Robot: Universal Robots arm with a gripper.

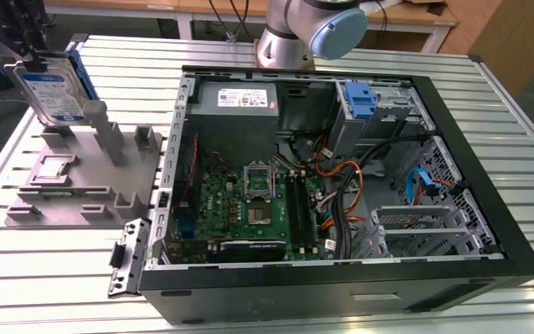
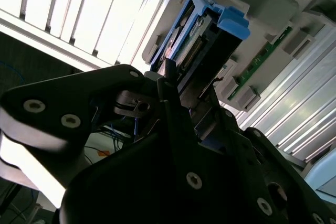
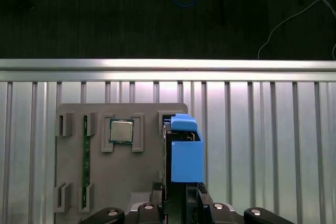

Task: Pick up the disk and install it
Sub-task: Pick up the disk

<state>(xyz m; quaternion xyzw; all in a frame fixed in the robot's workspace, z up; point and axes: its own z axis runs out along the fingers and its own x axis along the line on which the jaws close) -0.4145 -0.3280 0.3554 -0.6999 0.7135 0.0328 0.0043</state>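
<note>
Gripping the disk in closed jaws, long axis vertical, label facing the exterior view, over grey fixture

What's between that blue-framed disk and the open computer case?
In the exterior view, the grey holder's posts and bare table separate the disk and case.

Open PC case on slatted tbl; grey fixture w/ CPU beside.

"DELL" is legible on the motherboard. The white-and-blue label on the disk and the white label on the power-supply box carry print, unreadable here.
</note>
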